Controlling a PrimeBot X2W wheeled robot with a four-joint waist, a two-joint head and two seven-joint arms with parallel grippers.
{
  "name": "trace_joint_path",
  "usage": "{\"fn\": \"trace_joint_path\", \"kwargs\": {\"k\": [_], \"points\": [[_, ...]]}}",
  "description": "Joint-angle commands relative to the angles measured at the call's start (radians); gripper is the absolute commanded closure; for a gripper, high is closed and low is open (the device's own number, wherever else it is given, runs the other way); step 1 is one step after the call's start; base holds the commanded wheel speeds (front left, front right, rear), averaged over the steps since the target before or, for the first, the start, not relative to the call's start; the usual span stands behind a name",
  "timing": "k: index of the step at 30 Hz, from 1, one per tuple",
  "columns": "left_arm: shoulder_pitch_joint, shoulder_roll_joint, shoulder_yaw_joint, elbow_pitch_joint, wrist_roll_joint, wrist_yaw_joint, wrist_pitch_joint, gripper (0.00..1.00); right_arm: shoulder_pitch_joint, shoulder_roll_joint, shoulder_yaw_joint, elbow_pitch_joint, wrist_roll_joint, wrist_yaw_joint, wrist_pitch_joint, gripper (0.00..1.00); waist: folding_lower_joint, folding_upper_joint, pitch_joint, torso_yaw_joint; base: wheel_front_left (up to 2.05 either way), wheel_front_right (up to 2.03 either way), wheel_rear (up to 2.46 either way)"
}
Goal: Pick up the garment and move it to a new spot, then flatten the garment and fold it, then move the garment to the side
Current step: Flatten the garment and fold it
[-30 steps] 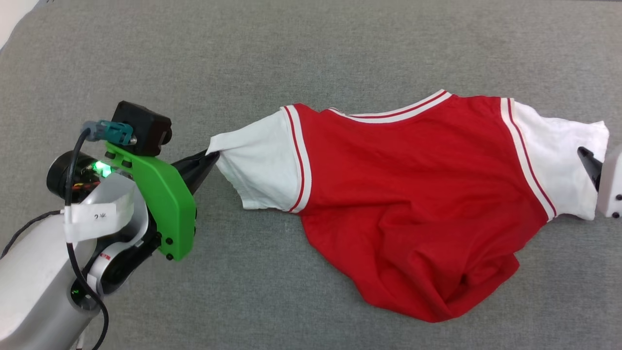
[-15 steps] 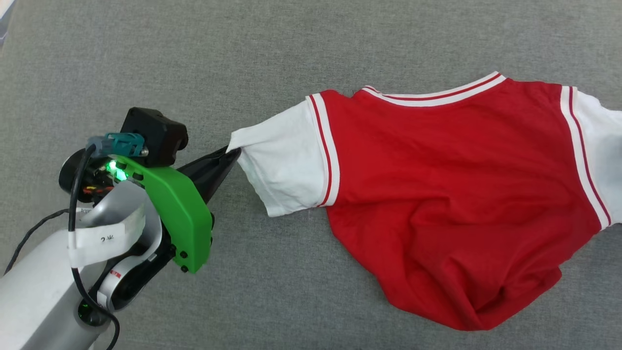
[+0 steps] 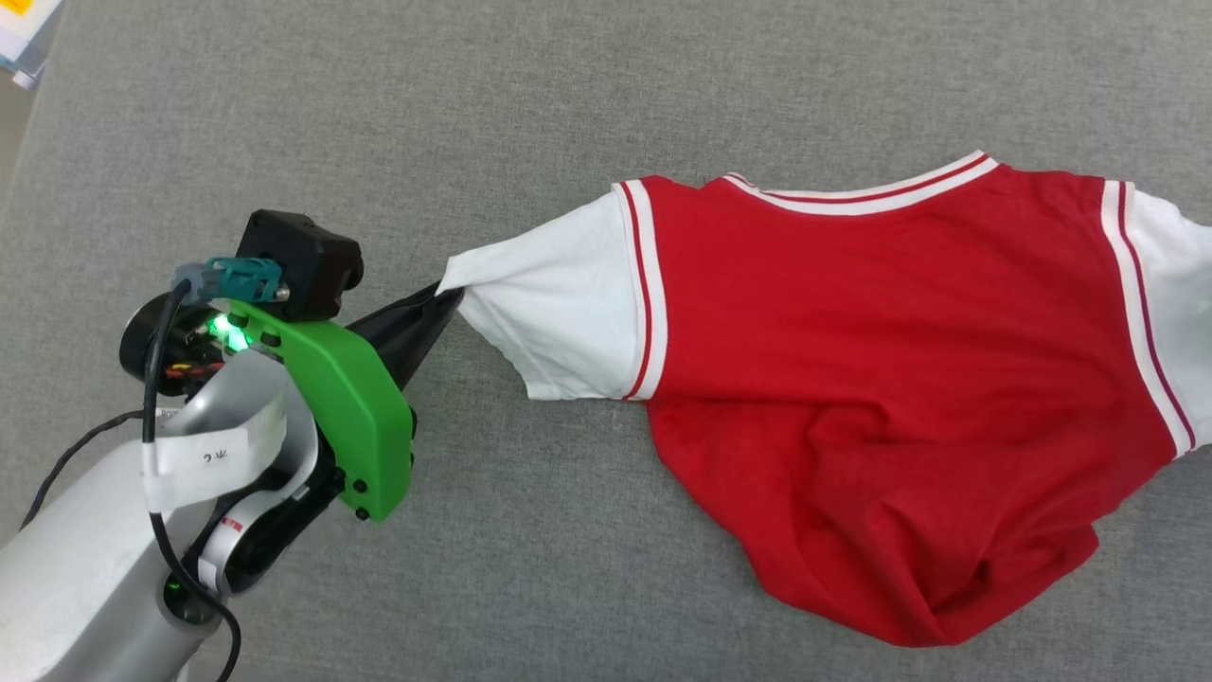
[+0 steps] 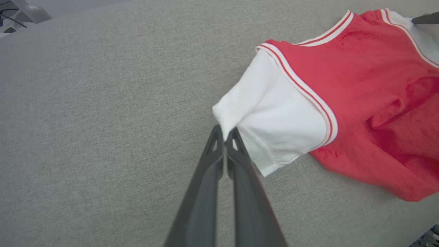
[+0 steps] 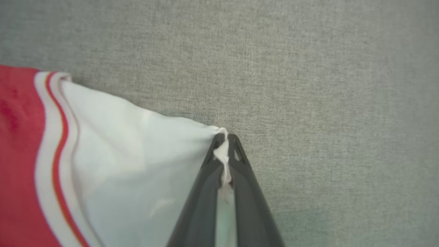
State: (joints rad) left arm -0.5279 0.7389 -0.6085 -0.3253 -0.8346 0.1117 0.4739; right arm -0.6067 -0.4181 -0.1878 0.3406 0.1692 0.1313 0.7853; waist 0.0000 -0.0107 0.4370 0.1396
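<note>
**While Clamped at Both Sleeves, Lies Crosswise on the Bench**

As seen from the head, grips the garment (image 3: 881, 379) at 9 o'clock by the tip of its white sleeve (image 3: 549, 313), left jaws pressed together on the cloth, left fingers (image 3: 407, 327) pointing toward 2 o'clock. Holds the opposite white sleeve (image 5: 130, 151) in the right wrist view: right jaws clamped on a twist of white fabric, right fingers (image 5: 205, 192) rising from 6 o'clock. Has the red body lying on the grey bench (image 3: 568, 85) between the two grips, striped collar (image 3: 871, 194) toward 12 o'clock, hem (image 3: 909, 606) bunched in folds at 5 o'clock, far sleeve running off at 3 o'clock. Finds open bench from 10 round to 2 o'clock beyond the collar, and again along 6 o'clock below the hem. Meets the bench edge at 11 o'clock in the head view's corner, with paler floor (image 3: 9, 114) and some papers (image 3: 24, 38) just past it. Shows more edge along 12 o'clock in the left wrist view, dim clutter (image 4: 20, 13) beyond at 11 o'clock.
</note>
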Motion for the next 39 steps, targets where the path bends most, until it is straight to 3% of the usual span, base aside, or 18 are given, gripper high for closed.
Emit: {"fn": "trace_joint_path", "kwargs": {"k": [1,7,18,30,39], "points": [[0.015,-0.003,0.005,0.011,0.015,0.009,-0.013,1.00,0.004,-0.004,-0.001,0.007,0.012,-0.001,-0.054,1.00,0.0000,0.0107,-0.034,-0.012,0.00,0.00,0.00],[0.049,-0.006,0.060,0.038,-0.004,0.034,-0.091,1.00,-0.017,-0.011,0.020,-0.013,0.080,-0.001,-0.196,1.00,0.0000,0.0107,-0.124,-0.044,0.00,0.00,0.00],[0.059,0.029,0.172,0.025,0.019,0.070,-0.225,1.00,-0.031,-0.070,0.059,-0.165,0.206,-0.001,-0.361,1.00,0.0000,0.0107,-0.281,-0.090,0.00,0.00,0.00],[0.027,0.055,0.304,-0.038,0.042,0.130,-0.336,1.00,-0.048,-0.140,0.104,-0.324,0.267,-0.001,-0.426,1.00,0.0000,0.0107,-0.375,-0.122,0.00,0.00,0.00],[-0.036,0.094,0.423,-0.047,0.047,0.137,-0.417,1.00,-0.101,-0.149,0.106,-0.378,0.304,-0.001,-0.430,1.00,0.0000,0.0107,-0.326,-0.149,0.00,0.00,0.00]]}}
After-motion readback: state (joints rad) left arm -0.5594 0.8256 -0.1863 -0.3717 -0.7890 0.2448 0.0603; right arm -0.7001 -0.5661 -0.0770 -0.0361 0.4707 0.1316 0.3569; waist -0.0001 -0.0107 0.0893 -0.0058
